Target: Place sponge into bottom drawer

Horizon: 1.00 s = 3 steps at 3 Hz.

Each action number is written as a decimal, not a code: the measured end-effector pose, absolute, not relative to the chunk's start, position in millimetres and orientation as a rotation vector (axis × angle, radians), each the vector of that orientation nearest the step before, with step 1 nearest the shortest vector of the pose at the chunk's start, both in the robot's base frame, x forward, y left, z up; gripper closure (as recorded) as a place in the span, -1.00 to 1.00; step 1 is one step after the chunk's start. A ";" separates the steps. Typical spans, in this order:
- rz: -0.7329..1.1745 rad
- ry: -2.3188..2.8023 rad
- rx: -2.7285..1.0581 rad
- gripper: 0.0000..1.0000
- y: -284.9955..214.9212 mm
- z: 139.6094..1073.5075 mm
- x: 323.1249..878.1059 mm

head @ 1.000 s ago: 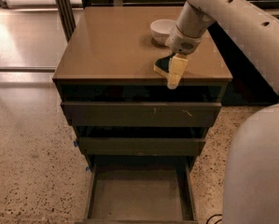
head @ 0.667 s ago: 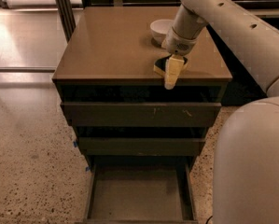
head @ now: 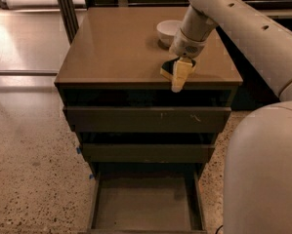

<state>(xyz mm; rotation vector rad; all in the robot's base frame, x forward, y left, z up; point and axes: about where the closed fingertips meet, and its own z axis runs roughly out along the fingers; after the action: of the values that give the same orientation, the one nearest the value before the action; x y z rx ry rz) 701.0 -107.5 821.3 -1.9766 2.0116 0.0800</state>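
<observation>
The sponge [head: 168, 68], yellow with a dark green face, is at the front right of the brown cabinet's top [head: 116, 48], near its front edge. My gripper [head: 177, 81] reaches down from the upper right and is starting to close on the sponge, its cream fingers [head: 180, 72] pointing down past the cabinet's front edge. The bottom drawer [head: 140, 204] is pulled open below, a grey-brown tray with nothing in it. The two shallower drawers above it are shut.
A white bowl [head: 169, 31] stands on the cabinet top behind the gripper. My white arm [head: 243, 28] crosses the upper right, and the robot's body [head: 267, 169] fills the lower right. Speckled floor [head: 33, 160] lies to the left.
My gripper has shifted slightly to the left over the sponge, staying by the cabinet's front edge. The drawers have not moved.
</observation>
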 end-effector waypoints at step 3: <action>0.081 2.011 -1.977 0.85 -107.4 821.3 700.9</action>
<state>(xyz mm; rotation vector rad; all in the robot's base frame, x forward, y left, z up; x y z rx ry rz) 700.9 -107.4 821.3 -1.9768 2.0113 0.0806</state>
